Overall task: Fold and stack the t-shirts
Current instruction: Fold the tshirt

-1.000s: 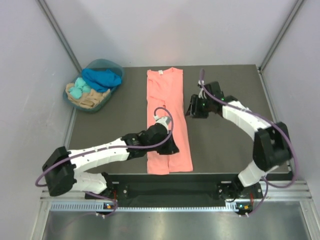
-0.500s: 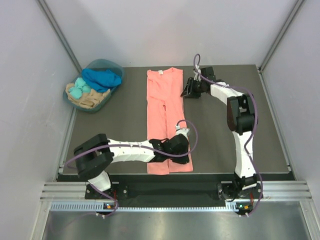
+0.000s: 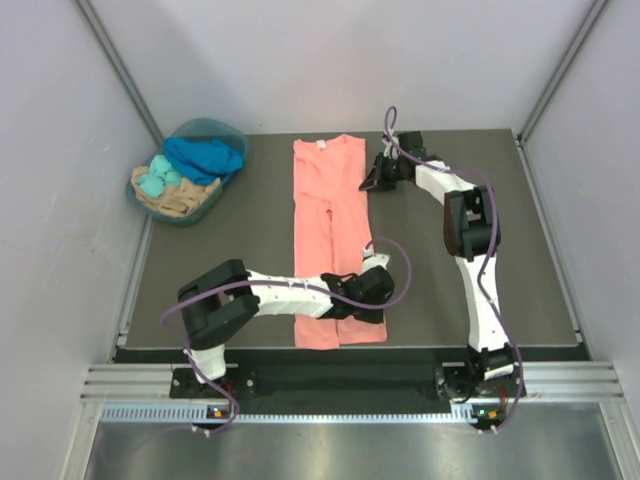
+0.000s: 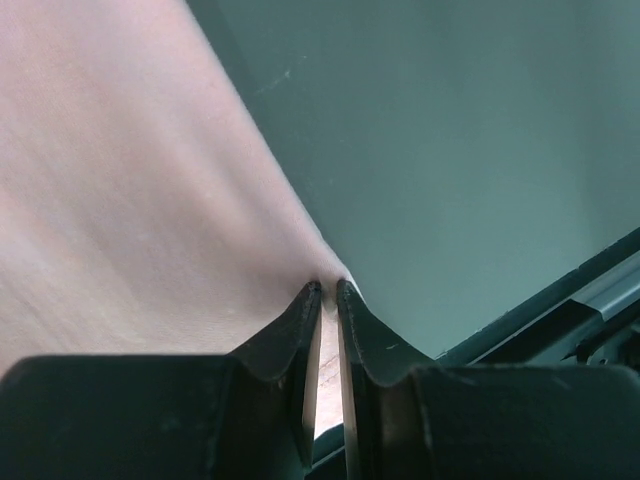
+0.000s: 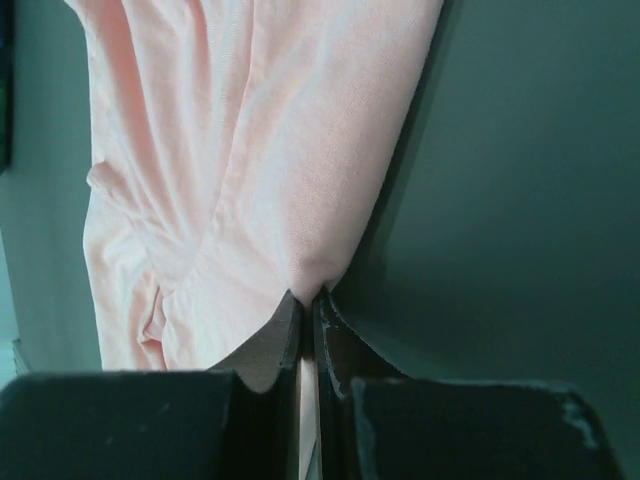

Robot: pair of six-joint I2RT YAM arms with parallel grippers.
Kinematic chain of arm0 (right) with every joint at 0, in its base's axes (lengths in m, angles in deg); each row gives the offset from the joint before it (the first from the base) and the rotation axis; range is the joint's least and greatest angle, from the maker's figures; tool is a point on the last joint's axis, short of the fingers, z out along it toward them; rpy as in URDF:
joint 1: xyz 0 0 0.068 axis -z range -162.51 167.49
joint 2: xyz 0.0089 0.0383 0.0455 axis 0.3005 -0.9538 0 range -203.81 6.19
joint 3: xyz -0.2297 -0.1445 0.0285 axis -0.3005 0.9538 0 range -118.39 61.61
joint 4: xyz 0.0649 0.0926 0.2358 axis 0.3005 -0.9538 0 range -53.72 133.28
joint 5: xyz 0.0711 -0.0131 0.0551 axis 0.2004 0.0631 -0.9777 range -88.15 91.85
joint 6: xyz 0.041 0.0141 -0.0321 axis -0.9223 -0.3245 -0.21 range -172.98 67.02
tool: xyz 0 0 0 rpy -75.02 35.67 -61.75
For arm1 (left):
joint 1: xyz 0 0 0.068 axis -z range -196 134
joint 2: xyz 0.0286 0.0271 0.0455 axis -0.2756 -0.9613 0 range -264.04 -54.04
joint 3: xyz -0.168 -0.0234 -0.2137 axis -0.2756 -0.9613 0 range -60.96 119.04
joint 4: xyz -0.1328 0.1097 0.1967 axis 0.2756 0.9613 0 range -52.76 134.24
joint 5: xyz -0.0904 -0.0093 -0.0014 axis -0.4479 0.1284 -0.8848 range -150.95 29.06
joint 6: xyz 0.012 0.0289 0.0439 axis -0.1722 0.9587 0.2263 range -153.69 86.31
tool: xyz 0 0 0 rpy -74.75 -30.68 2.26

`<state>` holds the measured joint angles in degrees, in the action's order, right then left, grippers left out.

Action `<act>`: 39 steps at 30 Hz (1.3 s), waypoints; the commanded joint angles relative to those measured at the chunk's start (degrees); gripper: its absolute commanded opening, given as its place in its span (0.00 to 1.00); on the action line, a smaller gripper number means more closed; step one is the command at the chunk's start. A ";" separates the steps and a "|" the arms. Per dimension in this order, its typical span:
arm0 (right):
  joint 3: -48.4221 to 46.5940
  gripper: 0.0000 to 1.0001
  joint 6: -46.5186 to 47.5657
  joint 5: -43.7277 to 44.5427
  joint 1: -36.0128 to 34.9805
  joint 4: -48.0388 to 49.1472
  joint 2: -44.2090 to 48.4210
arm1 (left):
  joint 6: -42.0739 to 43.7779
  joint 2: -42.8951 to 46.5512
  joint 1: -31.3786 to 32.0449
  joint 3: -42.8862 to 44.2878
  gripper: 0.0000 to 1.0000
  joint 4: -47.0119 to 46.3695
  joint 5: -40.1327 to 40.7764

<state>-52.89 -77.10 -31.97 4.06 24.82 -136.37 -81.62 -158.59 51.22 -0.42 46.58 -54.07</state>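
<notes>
Top external is the only view in which the whole pink t-shirt (image 3: 335, 235) is seen, laid lengthwise down the middle of the table (image 3: 240, 260), with a basket (image 3: 185, 185) of clothes at the far left corner and open surface on either side. Its right edge is shown pinched in the wrist views: near the hem by the left gripper (image 4: 328, 290), near the collar end by the right gripper (image 5: 308, 298), both clenched on cloth
</notes>
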 commanded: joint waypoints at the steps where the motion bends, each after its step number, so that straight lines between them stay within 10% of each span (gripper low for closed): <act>1: -5.02 0.00 1.09 0.69 2.00 -0.52 -2.53 | -2.26 -1.45 0.28 -1.11 0.18 4.80 1.83; 14: -9.87 0.01 2.50 -0.54 2.09 -2.28 -4.48 | -8.94 1.63 4.06 -5.79 0.18 3.13 -0.99; 22: -4.43 0.41 5.13 0.95 2.09 -4.74 2.63 | -8.16 1.63 3.71 7.04 0.25 20.89 3.59; 29: 8.83 0.52 7.33 6.12 2.71 -11.33 15.28 | -1.31 4.35 -0.32 17.24 0.37 26.60 -2.81; 39: 44.78 0.05 1.54 20.28 -6.51 -14.68 49.70 | 5.29 24.99 -25.63 -1.37 0.35 32.67 -8.54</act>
<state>-13.70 -72.80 -16.72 2.68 11.53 -96.48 -79.67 -139.49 30.72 3.60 74.05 -60.02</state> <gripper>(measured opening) 0.077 0.351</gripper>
